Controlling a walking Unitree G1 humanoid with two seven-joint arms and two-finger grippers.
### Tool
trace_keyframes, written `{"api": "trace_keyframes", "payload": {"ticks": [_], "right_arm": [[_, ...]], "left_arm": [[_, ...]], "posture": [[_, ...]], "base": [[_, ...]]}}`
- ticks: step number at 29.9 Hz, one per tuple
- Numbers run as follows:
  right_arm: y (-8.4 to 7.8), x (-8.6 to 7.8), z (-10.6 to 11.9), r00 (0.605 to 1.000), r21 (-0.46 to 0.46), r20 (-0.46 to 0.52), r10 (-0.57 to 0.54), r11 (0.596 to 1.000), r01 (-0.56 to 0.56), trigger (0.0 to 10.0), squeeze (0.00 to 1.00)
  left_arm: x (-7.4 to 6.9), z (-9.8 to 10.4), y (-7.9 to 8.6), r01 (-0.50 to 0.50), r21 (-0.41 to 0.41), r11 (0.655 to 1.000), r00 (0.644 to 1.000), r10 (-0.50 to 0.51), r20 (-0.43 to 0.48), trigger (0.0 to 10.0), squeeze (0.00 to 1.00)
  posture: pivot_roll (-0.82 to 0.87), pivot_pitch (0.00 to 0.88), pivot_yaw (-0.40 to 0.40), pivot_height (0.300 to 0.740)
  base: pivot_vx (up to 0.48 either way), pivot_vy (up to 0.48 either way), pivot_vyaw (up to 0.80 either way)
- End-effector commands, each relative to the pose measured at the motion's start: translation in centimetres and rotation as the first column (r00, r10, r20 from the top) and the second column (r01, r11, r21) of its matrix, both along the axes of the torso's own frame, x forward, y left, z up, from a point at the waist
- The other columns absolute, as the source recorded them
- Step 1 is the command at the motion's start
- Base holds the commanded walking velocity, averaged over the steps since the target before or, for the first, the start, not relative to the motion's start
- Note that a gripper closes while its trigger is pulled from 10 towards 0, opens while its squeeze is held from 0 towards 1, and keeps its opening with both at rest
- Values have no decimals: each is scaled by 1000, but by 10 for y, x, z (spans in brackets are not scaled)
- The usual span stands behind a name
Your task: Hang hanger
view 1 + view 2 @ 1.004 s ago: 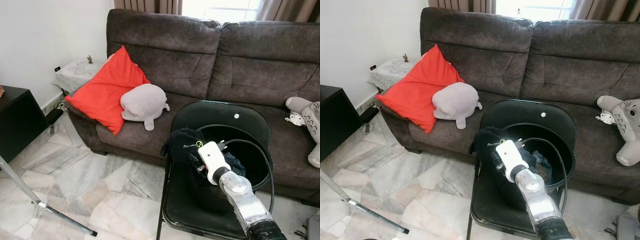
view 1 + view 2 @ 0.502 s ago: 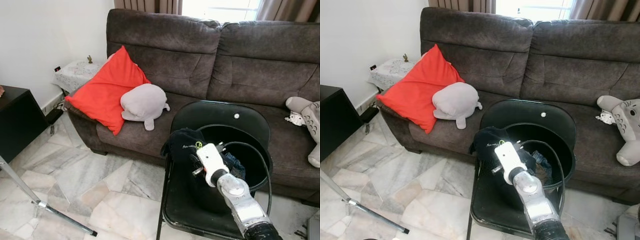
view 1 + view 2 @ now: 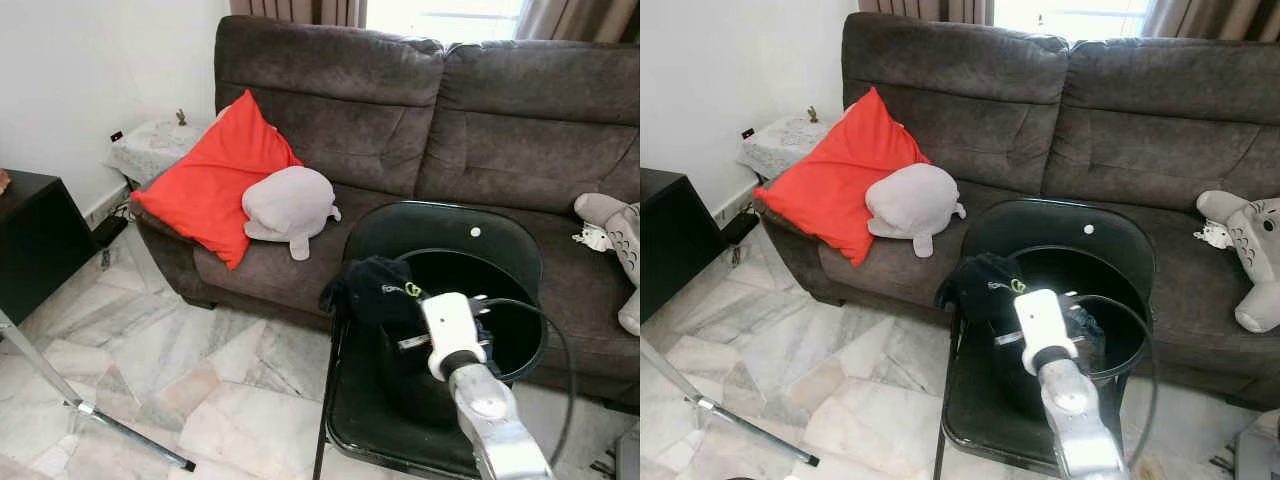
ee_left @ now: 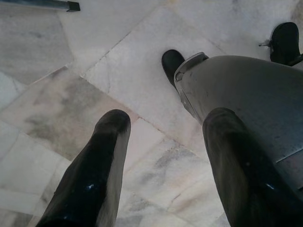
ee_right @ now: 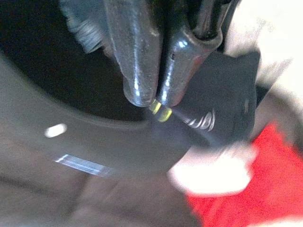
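The brown fabric sofa fills the upper frame. At lower centre the black round bucket sits on the black folding chair. The right gripper, over the bucket's left rim, has rolled since a second ago, tugging the black garment. Its fingers are pressed together on the cloth in the wrist view. I cannot make out a hanger, so hanging looks early. The left gripper hangs spread above marble floor.

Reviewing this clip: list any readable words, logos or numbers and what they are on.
White lettering beside a yellow-green round logo on the black garment draped over the bucket rim: too small and blurred to read.
The same print next to the right gripper: blurred, unreadable.
No other text visible.
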State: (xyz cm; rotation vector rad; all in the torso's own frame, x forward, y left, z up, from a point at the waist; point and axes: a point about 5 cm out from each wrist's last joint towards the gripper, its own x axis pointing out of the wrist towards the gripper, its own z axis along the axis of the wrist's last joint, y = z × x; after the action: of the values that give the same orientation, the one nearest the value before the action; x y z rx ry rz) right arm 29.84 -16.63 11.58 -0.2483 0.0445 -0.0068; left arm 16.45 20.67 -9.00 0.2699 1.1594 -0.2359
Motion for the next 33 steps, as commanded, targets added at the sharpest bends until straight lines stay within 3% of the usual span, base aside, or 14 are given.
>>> {"api": "trace_keyframes", "payload": {"ticks": [1,5,6,8,9,14,15,19,24,28,30,33], "right_arm": [[-9,-4,17,995,20,75,-69,997,68,0,0],[-32,-26,23,956,44,113,-271,963,267,0,0],[-47,-40,17,914,83,53,-401,914,397,0,0],[-56,-59,5,867,110,-33,-497,860,497,0,0],[-59,-71,-1,844,112,-74,-531,837,536,0,0],[-65,-94,-12,796,52,-150,-587,799,599,0,0],[-70,-105,-18,750,33,-210,-627,762,647,0,0],[-76,-118,-22,673,-3,-270,-689,699,715,0,0],[-86,-119,-26,612,9,-303,-731,640,768,0,0],[-93,-105,-15,635,49,-262,-727,647,761,0,0],[-99,-90,-1,669,75,-199,-716,670,739,0,0],[-109,-73,18,688,68,-111,-717,685,725,0,0]], "left_arm": [[-3,-1,4,16,16,1000,1000,-16,-20,10000,0],[-4,-1,3,24,15,1000,999,-23,-24,10000,0],[-4,-1,3,25,14,1000,999,-25,-24,10000,0],[-4,-1,3,28,13,1000,999,-27,-24,10000,0],[-3,-1,3,29,13,999,999,-29,-24,10000,0],[-3,-1,2,30,13,999,999,-30,-22,10000,0],[-3,-1,3,31,13,999,999,-31,-22,10000,0],[-3,-1,3,36,14,999,999,-35,-23,10000,0],[-3,-1,3,37,14,999,999,-37,-22,10000,0],[-3,-1,3,37,16,999,999,-37,-21,10000,0],[-3,-1,3,36,17,999,999,-35,-20,10000,0],[-2,-1,3,34,19,999,999,-34,-19,10000,0]], "posture": [[-45,31,39,740],[-58,30,35,740],[-66,31,33,740],[-66,31,33,740],[-66,31,33,740],[-73,30,29,740],[-78,29,29,740],[-83,29,29,740],[-79,25,31,740],[-77,24,31,740],[-75,24,32,740],[-74,23,33,740]], "base": [[0,0,0],[0,0,0],[0,0,0],[0,0,0],[0,0,0],[0,0,0],[0,0,0],[0,0,0],[0,0,0],[0,0,0],[0,0,0],[0,0,0]]}}
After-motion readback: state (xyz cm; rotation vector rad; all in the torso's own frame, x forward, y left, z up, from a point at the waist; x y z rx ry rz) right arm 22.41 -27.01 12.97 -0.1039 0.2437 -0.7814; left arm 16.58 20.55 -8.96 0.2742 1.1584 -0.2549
